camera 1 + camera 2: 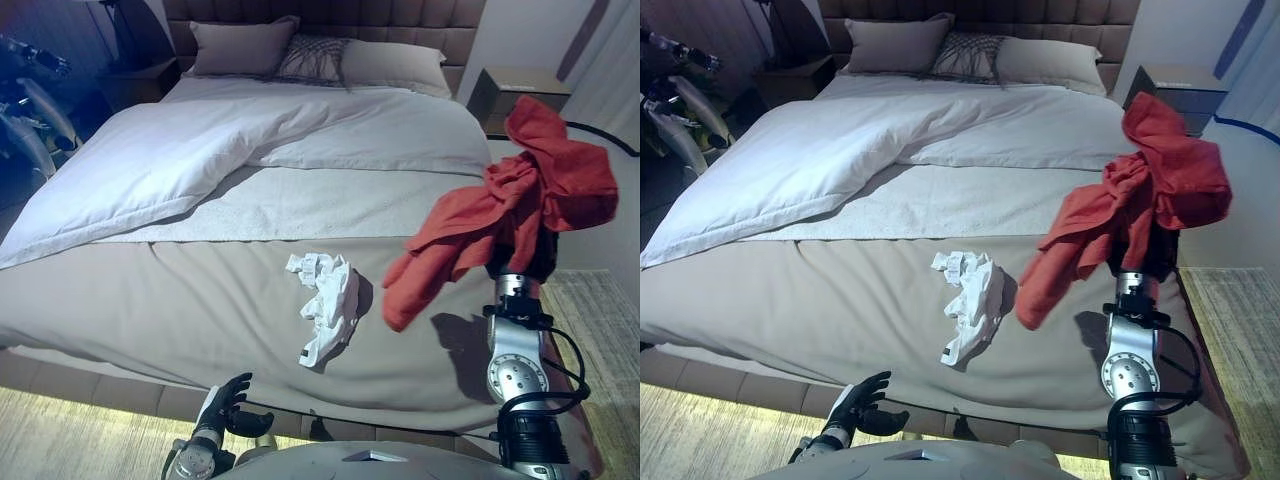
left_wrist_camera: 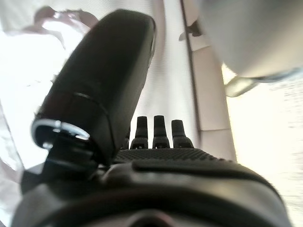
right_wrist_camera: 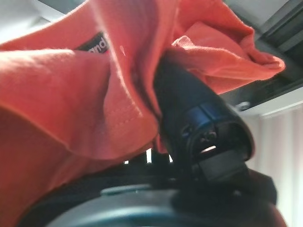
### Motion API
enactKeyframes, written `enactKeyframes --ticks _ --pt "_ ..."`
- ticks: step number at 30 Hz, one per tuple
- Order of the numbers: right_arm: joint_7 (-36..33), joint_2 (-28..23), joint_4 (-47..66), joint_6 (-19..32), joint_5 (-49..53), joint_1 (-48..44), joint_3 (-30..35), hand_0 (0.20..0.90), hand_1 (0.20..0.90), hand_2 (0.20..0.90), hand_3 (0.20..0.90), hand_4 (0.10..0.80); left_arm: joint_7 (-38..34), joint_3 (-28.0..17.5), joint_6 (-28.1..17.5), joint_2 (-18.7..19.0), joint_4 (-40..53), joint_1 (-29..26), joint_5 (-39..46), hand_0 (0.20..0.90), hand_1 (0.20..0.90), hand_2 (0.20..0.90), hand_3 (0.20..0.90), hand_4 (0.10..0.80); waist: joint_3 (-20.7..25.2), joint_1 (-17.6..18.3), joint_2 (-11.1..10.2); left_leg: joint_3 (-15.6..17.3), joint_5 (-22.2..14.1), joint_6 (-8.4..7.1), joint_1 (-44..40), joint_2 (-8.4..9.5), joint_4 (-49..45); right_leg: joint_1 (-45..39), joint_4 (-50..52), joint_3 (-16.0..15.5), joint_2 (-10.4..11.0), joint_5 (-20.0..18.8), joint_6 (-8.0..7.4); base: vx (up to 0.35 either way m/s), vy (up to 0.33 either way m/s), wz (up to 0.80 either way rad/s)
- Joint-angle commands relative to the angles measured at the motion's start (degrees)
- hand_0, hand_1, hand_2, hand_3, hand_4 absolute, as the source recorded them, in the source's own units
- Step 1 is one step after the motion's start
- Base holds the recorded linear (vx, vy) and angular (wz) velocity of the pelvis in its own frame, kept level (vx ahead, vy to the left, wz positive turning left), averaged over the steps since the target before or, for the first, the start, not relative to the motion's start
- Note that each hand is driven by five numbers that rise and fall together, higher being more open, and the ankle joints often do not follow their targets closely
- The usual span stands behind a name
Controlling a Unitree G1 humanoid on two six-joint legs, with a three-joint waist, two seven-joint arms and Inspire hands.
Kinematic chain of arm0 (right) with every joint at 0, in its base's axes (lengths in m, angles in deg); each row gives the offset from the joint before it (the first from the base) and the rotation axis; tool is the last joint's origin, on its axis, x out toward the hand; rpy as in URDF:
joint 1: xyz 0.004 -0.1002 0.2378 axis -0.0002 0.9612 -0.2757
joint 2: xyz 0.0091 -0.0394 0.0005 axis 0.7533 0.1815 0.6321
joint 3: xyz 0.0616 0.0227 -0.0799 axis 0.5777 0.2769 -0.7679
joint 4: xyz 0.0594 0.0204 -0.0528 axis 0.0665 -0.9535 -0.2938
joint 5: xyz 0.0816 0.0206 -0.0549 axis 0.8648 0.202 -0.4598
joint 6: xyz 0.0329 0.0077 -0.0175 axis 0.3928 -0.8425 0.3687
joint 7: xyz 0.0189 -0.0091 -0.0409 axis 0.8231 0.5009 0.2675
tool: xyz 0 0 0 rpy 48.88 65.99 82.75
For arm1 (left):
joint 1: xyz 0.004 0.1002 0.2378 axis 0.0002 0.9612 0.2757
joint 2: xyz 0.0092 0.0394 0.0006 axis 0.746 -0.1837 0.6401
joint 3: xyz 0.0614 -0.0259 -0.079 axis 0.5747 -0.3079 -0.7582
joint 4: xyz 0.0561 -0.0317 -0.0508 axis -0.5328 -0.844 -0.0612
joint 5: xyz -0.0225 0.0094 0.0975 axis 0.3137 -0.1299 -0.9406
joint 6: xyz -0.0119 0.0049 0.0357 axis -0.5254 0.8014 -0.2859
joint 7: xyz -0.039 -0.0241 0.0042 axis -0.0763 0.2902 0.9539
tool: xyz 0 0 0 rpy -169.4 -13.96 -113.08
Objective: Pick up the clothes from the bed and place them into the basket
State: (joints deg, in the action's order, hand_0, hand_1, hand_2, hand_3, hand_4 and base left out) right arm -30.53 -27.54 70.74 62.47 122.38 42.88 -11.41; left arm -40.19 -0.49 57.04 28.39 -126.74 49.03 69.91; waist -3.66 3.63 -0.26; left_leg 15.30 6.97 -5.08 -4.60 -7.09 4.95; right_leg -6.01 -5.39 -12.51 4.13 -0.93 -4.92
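Right hand (image 3: 199,118): thumb curled round the red garment (image 1: 520,200), raised at the right of the frame above the bed (image 1: 200,310) edge.
Left hand (image 1: 225,405): low at bottom left, fingers relaxed, holding nothing.
White garment (image 1: 325,305): crumpled mid-bed, waiting.
Basket: not visible.
Advice: keep the grip firm; lift trailing cloth clear before swinging away.
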Motion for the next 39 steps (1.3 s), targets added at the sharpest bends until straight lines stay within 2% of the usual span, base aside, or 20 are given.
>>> enactKeyframes --ticks 1,2,3,5,7,10,13,16,19,20,21,22,23,25,29,31,32,35,37,39 --pt "1.1 -1.3 6.7 3.8 -1.4 -6.8 0.7 0.300 0.300 0.300 0.200 0.100 -1.5 2.2 -4.7 0.5 -2.0 -5.0 1.7 0.900 0.900 0.900 0.900 0.800 -0.4 -3.6 -2.5 -21.0 -8.2 1.31 2.0 5.03 -7.8 0.2 3.9 7.5 0.7 0.2 0.83 0.006 0.079 -0.67" --pt "2.5 -0.9 4.6 4.3 -1.0 -7.2 -1.0 0.300 0.300 0.300 0.200 0.100 -2.3 2.0 -5.0 0.4 -1.7 -4.3 2.6 0.900 0.900 0.900 0.900 0.800 -0.7 -4.8 -2.4 -25.5 -9.5 2.42 1.8 6.99 -8.2 0.4 4.1 10.4 0.6 0.2 0.56 -0.002 0.044 -1.33" --pt "2.7 -0.5 3.3 5.3 -1.6 -7.4 -1.9 0.300 0.300 0.300 0.200 0.100 -2.4 1.8 -5.4 0.5 -1.5 -3.8 2.5 0.900 0.900 0.900 0.900 0.800 -0.5 -5.3 -2.4 -26.8 -9.9 2.96 2.1 7.78 -8.4 1.0 4.1 11.8 0.7 0.0 0.32 -0.042 0.046 -1.84" --pt "0.4 1.8 -0.6 8.0 -2.6 -7.0 -3.1 0.300 0.300 0.300 0.200 0.100 -2.0 1.6 -5.5 0.9 -0.5 -2.8 0.3 0.900 0.900 0.900 0.900 0.800 -0.7 -5.5 -1.8 -25.6 -10.8 3.99 1.6 8.29 -8.0 1.7 4.0 13.8 1.4 -0.9 -0.76 -0.072 0.144 -1.98" --pt "-1.4 3.9 -3.1 9.5 -6.2 -6.5 -2.8 0.300 0.300 0.300 0.200 0.100 -1.5 1.5 -5.1 1.4 -0.2 -3.0 -0.9 0.900 0.900 0.900 0.900 0.800 -0.8 -5.0 -1.3 -24.0 -10.6 4.24 0.7 7.55 -6.0 2.3 3.9 14.3 2.5 -1.6 -2.02 -0.082 0.174 -1.27" --pt "-3.1 4.9 -6.5 8.3 -7.1 -5.3 -1.8 0.300 0.300 0.300 0.200 0.100 -0.5 1.2 -2.1 3.5 0.0 -5.1 -1.9 0.900 0.900 0.900 0.900 0.800 -1.3 -2.7 -0.9 -22.0 -10.8 5.32 -0.6 7.74 -3.2 5.6 4.5 15.8 6.0 -4.4 -5.41 -0.113 0.133 -0.88" --pt "-4.1 4.1 -9.4 6.8 -7.6 -5.3 -1.7 0.300 0.300 0.300 0.200 0.100 0.3 1.2 -0.9 5.1 -0.8 -5.9 -1.9 0.900 0.900 0.900 0.900 0.800 -1.8 -2.0 -1.2 -20.3 -10.9 5.70 -1.4 8.50 -2.1 8.6 5.4 13.8 8.1 -7.6 -6.63 -0.126 0.083 -0.57" --pt "-4.2 2.2 -14.3 2.4 -7.1 -8.0 -2.8 0.300 0.300 0.300 0.200 0.100 -0.2 0.4 -0.3 5.9 0.4 -4.5 -1.7 0.900 0.900 0.900 0.900 0.800 -2.6 -3.6 -1.0 -14.5 -11.8 5.83 -2.6 8.35 -2.2 11.1 10.7 4.1 9.1 -9.6 -6.36 -0.245 0.060 -1.10" --pt "-4.1 1.3 -18.1 1.8 -7.5 -10.6 -5.0 0.300 0.300 0.300 0.200 0.100 -1.4 0.3 -0.4 5.9 1.1 -4.6 -0.3 0.900 0.900 0.900 0.900 0.800 -3.3 -6.2 0.1 -8.5 -10.5 6.55 -1.9 7.23 -2.4 9.4 18.7 -2.2 6.9 -4.0 -4.28 -0.331 0.070 -1.06" --pt "-4.3 1.4 -19.0 1.7 -8.4 -11.2 -5.8 0.300 0.300 0.300 0.200 0.100 -2.1 0.2 -0.3 5.6 0.9 -4.7 0.0 0.900 0.900 0.900 0.900 0.800 -3.1 -7.3 0.3 -6.3 -10.0 6.71 -1.3 6.74 -2.6 8.1 20.9 -5.2 7.0 -2.6 -3.43 -0.285 0.028 -0.82" --pt "-4.2 1.5 -19.9 1.3 -8.5 -11.8 -6.4 0.300 0.300 0.300 0.200 0.100 -2.5 0.0 -0.3 5.4 0.5 -4.8 0.4 0.900 0.900 0.900 0.900 0.800 -2.8 -8.2 0.3 -4.6 -9.6 6.74 -0.5 6.36 -3.0 6.8 21.0 -7.8 7.4 -2.1 -2.86 -0.184 -0.008 -0.93" --pt "-4.3 2.0 -21.0 1.2 -8.9 -12.6 -7.2 0.300 0.300 0.300 0.200 0.100 -2.6 -0.4 -0.6 5.0 0.0 -4.8 0.5 0.900 0.900 0.900 0.900 0.800 -2.5 -9.5 0.2 -2.8 -10.3 6.45 -0.5 6.08 -2.9 4.2 20.5 -10.2 7.9 -0.1 -3.22 -0.203 -0.062 -1.56" --pt "-4.5 2.7 -22.5 1.2 -10.2 -13.7 -8.1 0.300 0.300 0.300 0.200 0.100 -2.9 -1.0 -1.1 4.7 -0.3 -4.5 0.7 0.900 0.900 0.900 0.900 0.800 -2.9 -11.4 -0.3 1.1 -9.5 6.28 -0.3 5.66 -3.5 1.0 17.7 -13.9 8.2 0.6 -2.36 -0.180 -0.144 -1.73" --pt "-5.4 4.7 -24.6 1.3 -12.1 -14.9 -9.5 0.300 0.300 0.300 0.200 0.100 -4.3 -1.3 -2.7 4.1 -1.6 -4.1 1.5 0.900 0.900 0.900 0.900 0.800 -2.8 -12.9 -1.4 4.0 -9.3 5.09 1.0 4.87 -4.9 -2.5 9.7 -15.0 5.5 2.8 -1.82 -0.151 -0.218 -1.71" --pt "-9.3 4.3 -26.1 1.5 -13.8 -15.5 -10.3 0.300 0.300 0.300 0.200 0.100 -3.4 -2.5 -3.1 3.2 -0.5 -4.0 0.4 0.900 0.900 0.900 0.900 0.800 -2.9 -13.4 -2.5 3.0 -8.2 3.25 4.5 2.65 -9.5 -2.5 6.5 -13.1 3.8 2.3 -0.42 -0.098 -0.171 -1.06" --pt "-13.0 3.3 -28.8 1.4 -15.9 -16.4 -10.5 0.300 0.300 0.300 0.200 0.100 -3.1 -2.3 -3.7 2.8 -0.4 -4.2 0.6 0.900 0.900 0.900 0.900 0.800 -3.8 -13.9 -3.2 -1.1 -7.9 1.92 6.5 2.01 -13.8 -2.2 5.6 -11.6 3.3 1.2 0.57 -0.056 -0.084 -0.31" --pt "-13.2 3.2 -28.9 1.3 -15.8 -16.5 -10.5 0.300 0.300 0.300 0.200 0.100 -3.1 -2.3 -3.7 2.8 -0.3 -4.2 0.7 0.900 0.900 0.900 0.900 0.800 -3.9 -13.9 -3.2 -1.8 -7.5 1.64 6.9 1.92 -14.3 -2.4 5.5 -11.4 3.2 1.1 0.63 -0.022 -0.046 -0.25" --pt "-17.0 2.2 -31.6 0.6 -17.8 -17.6 -11.4 0.300 0.300 0.300 0.200 0.100 -2.7 -1.7 -4.5 2.3 0.3 -3.6 1.7 0.900 0.900 0.900 0.900 0.800 -4.8 -16.6 -2.8 -12.1 -4.1 0.46 10.7 4.34 -15.1 -3.8 2.4 -7.7 2.6 -0.4 0.34 -0.006 0.026 -0.52" --pt "-19.2 1.2 -35.7 0.3 -19.3 -21.6 -12.8 0.300 0.300 0.300 0.200 0.100 -3.4 -0.7 -4.5 1.9 -0.6 -4.0 2.7 0.900 0.900 0.900 0.900 0.800 -4.7 -18.8 -1.7 -14.3 -2.1 0.02 12.9 4.51 -9.6 -3.9 0.4 -6.8 2.7 -0.8 -0.05 -0.027 0.079 -0.98" --pt "-21.4 1.5 -37.3 0.4 -19.8 -23.4 -13.8 0.300 0.300 0.300 0.200 0.100 -3.4 -1.1 -3.6 1.9 -1.9 -5.1 2.6 0.900 0.900 0.900 0.900 0.800 -4.2 -18.6 -1.4 -13.3 -2.6 0.01 12.2 4.02 -8.3 -3.4 0.7 -7.1 3.3 -0.7 -0.25 0.007 0.096 -0.88"
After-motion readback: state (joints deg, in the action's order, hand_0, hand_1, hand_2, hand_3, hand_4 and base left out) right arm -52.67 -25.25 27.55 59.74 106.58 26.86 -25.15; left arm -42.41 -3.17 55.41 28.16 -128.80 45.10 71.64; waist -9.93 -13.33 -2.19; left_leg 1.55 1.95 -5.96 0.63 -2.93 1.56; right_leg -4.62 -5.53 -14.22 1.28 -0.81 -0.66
